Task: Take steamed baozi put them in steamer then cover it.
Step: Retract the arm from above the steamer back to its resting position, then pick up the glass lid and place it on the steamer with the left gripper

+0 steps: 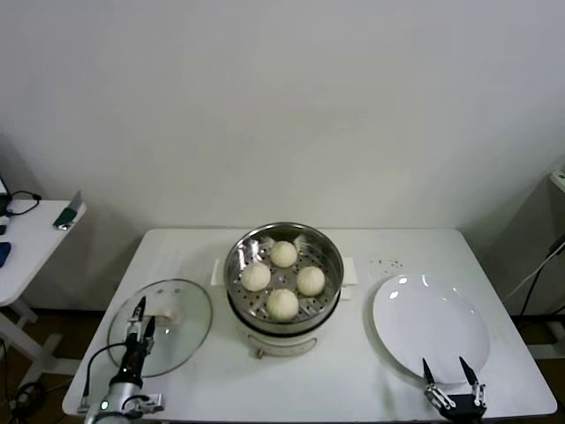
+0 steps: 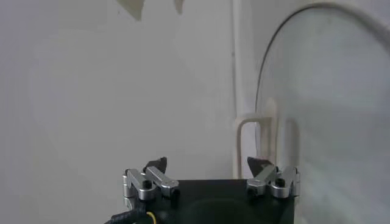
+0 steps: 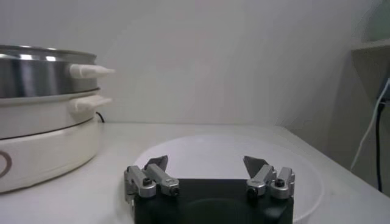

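Fingers of the left gripper [image 1: 139,319] stand apart and hold nothing, poised over the lid [image 1: 161,325], close to its cream handle [image 1: 164,314]; from the head view it is hard to say whether the tips touch the glass. In the left wrist view the same fingers [image 2: 155,164] spread wide before the lid's handle [image 2: 251,146] and the curved glass rim.

Fingers of the right gripper [image 1: 453,375] are likewise spread and empty, hovering at the 6 o'clock edge of the white plate [image 1: 430,327]. The right wrist view shows those fingers [image 3: 157,163] open over the plate [image 3: 213,149], with the steamer [image 3: 46,115] off to one side.

On the white bench [image 1: 371,371] the lid lies flat at 9 o'clock from the steamer [image 1: 283,274], the plate at 3 o'clock. Four buns sit on the perforated tray inside the uncovered steamer: one at 12 o'clock [image 1: 283,253], one at 9 [image 1: 255,276], one at 3 [image 1: 310,280], one at 6 [image 1: 282,304].
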Action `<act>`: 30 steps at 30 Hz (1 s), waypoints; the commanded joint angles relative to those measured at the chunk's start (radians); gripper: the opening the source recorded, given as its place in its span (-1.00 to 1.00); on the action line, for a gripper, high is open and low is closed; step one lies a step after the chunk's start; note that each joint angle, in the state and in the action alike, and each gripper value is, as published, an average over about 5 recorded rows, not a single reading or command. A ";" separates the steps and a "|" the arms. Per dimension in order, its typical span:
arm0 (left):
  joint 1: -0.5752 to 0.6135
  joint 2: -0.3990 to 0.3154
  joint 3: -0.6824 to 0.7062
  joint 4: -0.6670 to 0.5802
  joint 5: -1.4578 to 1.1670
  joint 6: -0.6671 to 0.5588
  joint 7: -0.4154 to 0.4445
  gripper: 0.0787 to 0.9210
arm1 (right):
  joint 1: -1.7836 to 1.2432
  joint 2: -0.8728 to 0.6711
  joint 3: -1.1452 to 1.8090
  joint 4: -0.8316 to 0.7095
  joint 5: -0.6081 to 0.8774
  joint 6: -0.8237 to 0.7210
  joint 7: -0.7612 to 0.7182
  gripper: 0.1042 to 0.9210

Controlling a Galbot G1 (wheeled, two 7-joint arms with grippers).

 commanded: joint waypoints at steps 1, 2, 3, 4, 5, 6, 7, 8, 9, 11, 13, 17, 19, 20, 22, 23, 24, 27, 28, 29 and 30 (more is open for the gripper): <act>-0.073 -0.001 0.003 0.074 0.038 0.009 0.011 0.73 | -0.004 0.013 0.001 0.000 -0.012 0.006 -0.001 0.76; -0.075 -0.001 0.002 0.083 0.043 0.010 0.013 0.68 | -0.003 0.014 0.001 0.000 -0.012 0.005 -0.002 0.76; -0.076 -0.001 0.001 0.092 0.047 0.010 0.013 0.63 | -0.002 0.016 0.001 0.001 -0.013 0.005 -0.003 0.76; -0.077 -0.002 0.001 0.101 0.050 0.011 0.014 0.57 | -0.001 0.017 0.001 0.001 -0.013 0.005 -0.003 0.76; -0.078 -0.002 0.000 0.107 0.052 0.012 0.014 0.49 | 0.000 0.017 0.001 0.001 -0.013 0.005 -0.003 0.76; -0.078 -0.003 0.000 0.112 0.053 0.012 0.014 0.43 | 0.000 0.018 0.001 0.001 -0.012 0.005 -0.003 0.76; -0.077 -0.005 0.000 0.115 0.054 0.013 0.013 0.37 | 0.001 0.019 0.001 0.000 -0.012 0.005 -0.003 0.76; -0.076 -0.006 0.000 0.117 0.054 0.013 0.013 0.29 | 0.001 0.019 0.001 0.000 -0.012 0.005 -0.003 0.76; -0.075 -0.008 0.000 0.117 0.054 0.013 0.012 0.22 | 0.002 0.020 0.002 -0.001 -0.011 0.005 -0.003 0.76; -0.073 -0.011 -0.001 0.116 0.053 0.014 0.012 0.08 | 0.004 0.020 0.002 -0.003 -0.011 0.004 -0.002 0.76; -0.072 -0.013 -0.001 0.113 0.053 0.014 0.012 -0.04 | 0.006 0.022 0.003 -0.004 -0.011 0.004 -0.001 0.76; -0.073 -0.015 -0.002 0.101 0.046 0.014 0.012 -0.33 | 0.012 0.025 0.004 -0.005 -0.012 0.002 0.000 0.76; -0.070 -0.016 -0.003 0.089 0.038 0.015 0.014 -0.45 | 0.015 0.026 0.004 -0.007 -0.012 0.002 0.000 0.76; -0.068 -0.015 -0.002 0.081 0.032 0.016 0.015 -0.54 | 0.016 0.026 0.004 -0.008 -0.012 0.002 0.000 0.76; -0.063 -0.012 -0.002 0.063 0.018 0.017 0.018 -0.66 | 0.020 0.027 0.005 -0.009 -0.012 0.001 0.001 0.76; -0.060 -0.010 -0.001 0.054 0.010 0.018 0.020 -0.73 | 0.021 0.028 0.005 -0.010 -0.013 0.000 0.001 0.76; -0.056 -0.008 -0.001 0.042 0.002 0.019 0.022 -0.79 | 0.022 0.028 0.005 -0.010 -0.013 0.000 0.001 0.76; -0.041 -0.002 0.001 -0.010 -0.037 0.026 0.037 -0.86 | 0.023 0.026 0.004 -0.012 -0.017 0.000 -0.001 0.76; -0.033 0.001 0.002 -0.036 -0.053 0.031 0.045 -0.86 | 0.023 0.025 0.003 -0.013 -0.018 0.001 -0.002 0.76; -0.025 0.005 0.003 -0.063 -0.069 0.036 0.053 -0.86 | 0.023 0.023 0.002 -0.015 -0.020 0.002 -0.002 0.76; -0.017 0.009 0.004 -0.091 -0.083 0.041 0.062 -0.86 | 0.023 0.022 0.001 -0.017 -0.021 0.003 -0.003 0.76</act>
